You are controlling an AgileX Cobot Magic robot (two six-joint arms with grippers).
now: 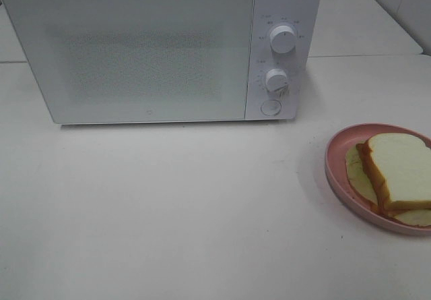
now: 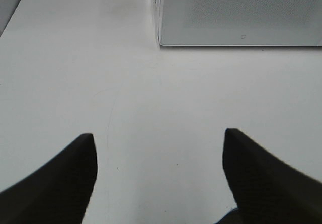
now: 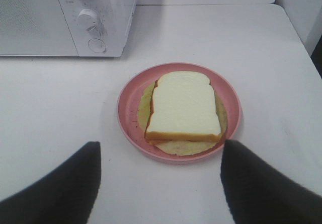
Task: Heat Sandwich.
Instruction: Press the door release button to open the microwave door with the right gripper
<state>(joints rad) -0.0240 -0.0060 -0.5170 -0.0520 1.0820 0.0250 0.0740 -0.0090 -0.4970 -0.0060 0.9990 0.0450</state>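
Observation:
The sandwich (image 1: 401,172) (image 3: 183,105), white bread with an orange crust and pale yellow-green filling poking out, lies on a round pink plate (image 1: 337,168) (image 3: 128,113) at the right edge of the table. A white microwave (image 1: 145,50) (image 3: 95,12) (image 2: 241,12) stands at the back with its door shut. Neither gripper appears in the high view. My right gripper (image 3: 158,151) is open, hovering just short of the plate with nothing between its fingers. My left gripper (image 2: 158,138) is open over bare table in front of the microwave's left part.
The microwave has two knobs (image 1: 283,38) (image 1: 277,79) and a round button (image 1: 271,108) on its right panel. The white table (image 1: 168,205) stretches across the front. A seam to a second table runs behind the microwave.

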